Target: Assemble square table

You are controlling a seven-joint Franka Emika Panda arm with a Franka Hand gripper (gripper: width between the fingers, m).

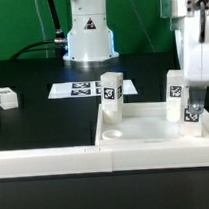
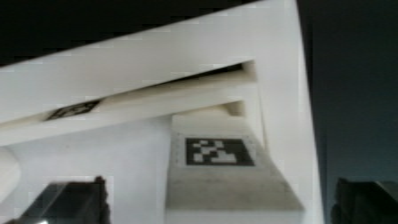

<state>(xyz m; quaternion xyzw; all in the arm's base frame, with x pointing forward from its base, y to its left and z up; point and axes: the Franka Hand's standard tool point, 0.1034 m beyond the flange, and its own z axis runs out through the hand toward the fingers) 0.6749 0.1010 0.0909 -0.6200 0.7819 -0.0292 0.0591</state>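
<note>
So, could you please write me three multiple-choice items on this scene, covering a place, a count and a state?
1. Where is the loose leg? A on the black table, at the exterior view's left; B on the marker board; C on the robot base.
2. How many legs stand upright on the tabletop? A one; B three; C four.
3. The gripper is: A shut on a leg; B open; C out of view.

A: it lies there.
B: three upright legs.
B: its fingers stand clear of the leg.

The white square tabletop (image 1: 154, 124) is lying rim-up, three tagged legs (image 1: 112, 92) (image 1: 177, 96) standing upright in its corners.
</note>
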